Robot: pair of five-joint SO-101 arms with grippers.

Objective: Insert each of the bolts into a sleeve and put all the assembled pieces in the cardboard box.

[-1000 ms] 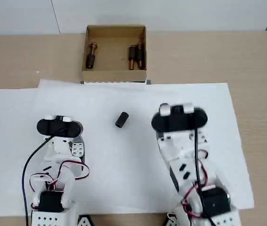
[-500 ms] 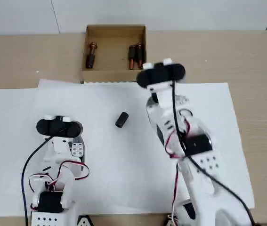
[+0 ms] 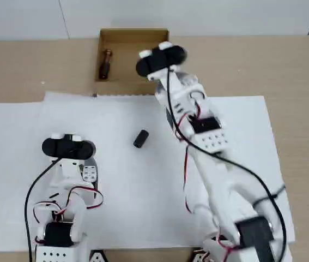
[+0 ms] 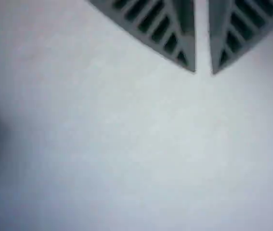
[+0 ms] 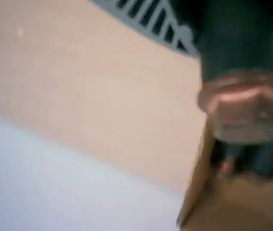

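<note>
Gripping a sleeved bolt point(image 5: 242, 91) with the right gripper point(image 5: 194, 36), above the right half of the cardboard box point(image 3: 127, 35) at the far side of the table point(image 3: 29, 65). Inside the box, at left, another assembled piece point(image 3: 105, 63). On the white paper point(image 3: 116, 185), near its middle, one loose sleeve point(image 3: 140, 138). At near left, over bare paper, the left gripper point(image 4: 202, 57), drawn almost together on nothing.

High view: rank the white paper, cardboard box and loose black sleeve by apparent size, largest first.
1. white paper
2. cardboard box, partly hidden by the right arm
3. loose black sleeve, clearly smallest
</note>
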